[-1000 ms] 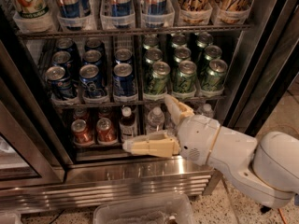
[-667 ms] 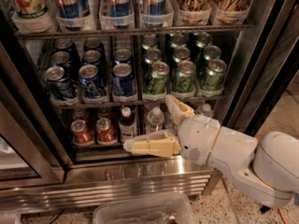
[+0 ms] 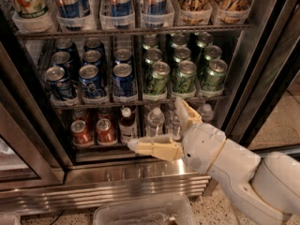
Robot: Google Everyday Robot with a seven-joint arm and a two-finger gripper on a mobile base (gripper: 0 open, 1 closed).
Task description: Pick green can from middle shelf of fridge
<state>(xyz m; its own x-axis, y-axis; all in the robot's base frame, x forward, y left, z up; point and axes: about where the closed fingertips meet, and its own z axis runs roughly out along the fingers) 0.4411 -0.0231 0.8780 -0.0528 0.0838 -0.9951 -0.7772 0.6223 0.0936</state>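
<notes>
Your gripper [image 3: 155, 123]: jaws spread wide, empty, just below the middle shelf [image 3: 101, 103] of the fridge [image 3: 117, 184]. Green can [image 3: 184, 76]: front row, upright, directly above your upper jaw.

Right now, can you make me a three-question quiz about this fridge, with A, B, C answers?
1. Where on the middle shelf do the green cans stand?
A. left side
B. right side
C. nowhere

2. How many green cans are in the front row?
A. three
B. one
C. seven

3. What is the gripper doing?
A. shut on a green can
B. folded away out of sight
C. open and empty, just below the middle shelf

Answers: 1 B, the blue cans fill the left side. 2 A, three tops line the front rail. 3 C, its fingers are spread wide and grip nothing.
</notes>
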